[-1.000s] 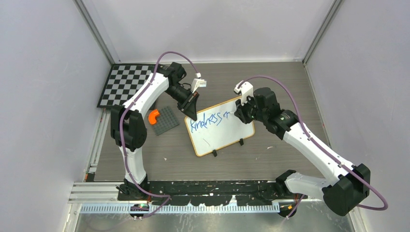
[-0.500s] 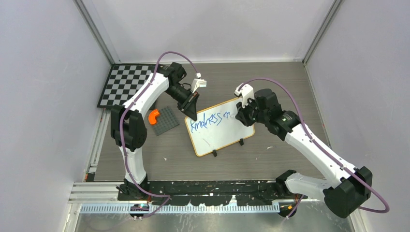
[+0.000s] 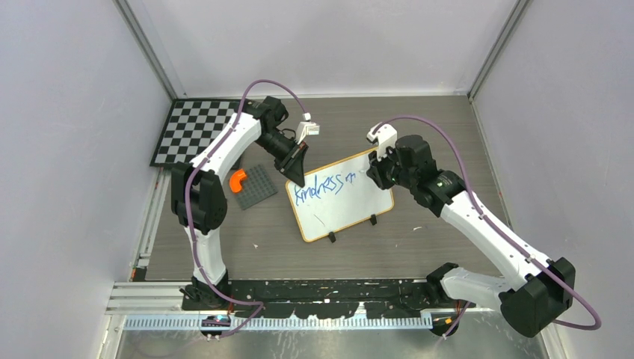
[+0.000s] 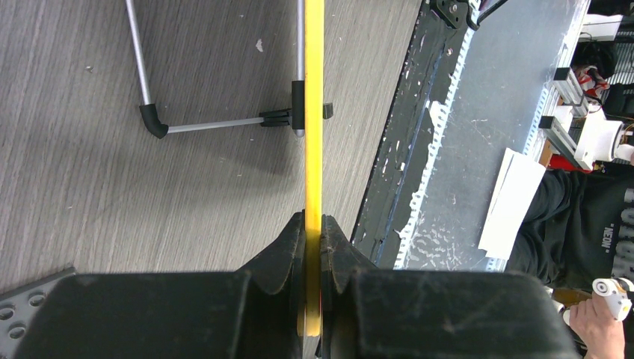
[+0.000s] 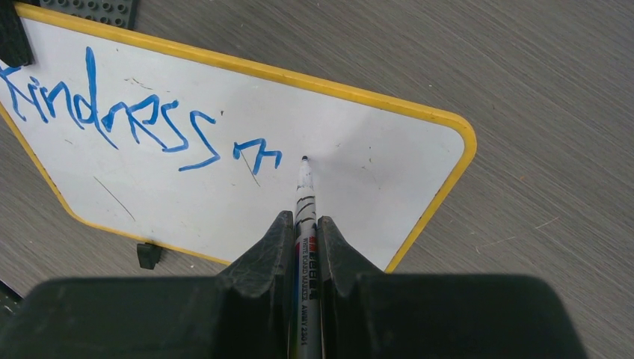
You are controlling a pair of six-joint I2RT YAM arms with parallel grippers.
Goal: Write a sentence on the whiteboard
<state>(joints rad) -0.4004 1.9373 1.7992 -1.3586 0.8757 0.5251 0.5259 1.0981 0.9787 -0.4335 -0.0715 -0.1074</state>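
The whiteboard [image 3: 344,206] stands tilted on the table, with an orange-yellow frame and black feet. Blue writing [image 3: 321,185] on it reads about "kindness m" in one line; it also shows in the right wrist view [image 5: 134,123]. My left gripper [image 3: 296,173] is shut on the board's far left frame edge [image 4: 313,112]. My right gripper [image 3: 371,174] is shut on a whiteboard marker [image 5: 306,206]. The marker's tip sits on or just over the white surface [image 5: 374,187], a little right of the "m". I cannot tell whether it touches.
A black-and-white checkerboard [image 3: 193,131] lies at the far left. A grey studded plate [image 3: 259,187] with an orange piece [image 3: 237,180] sits just left of the board. A black foot and a thin metal stand [image 4: 202,126] hold the board up behind.
The letter "m" was already there after "kindness". My right gripper has moved the marker slightly right, past the "m". The left gripper and the board have not moved.
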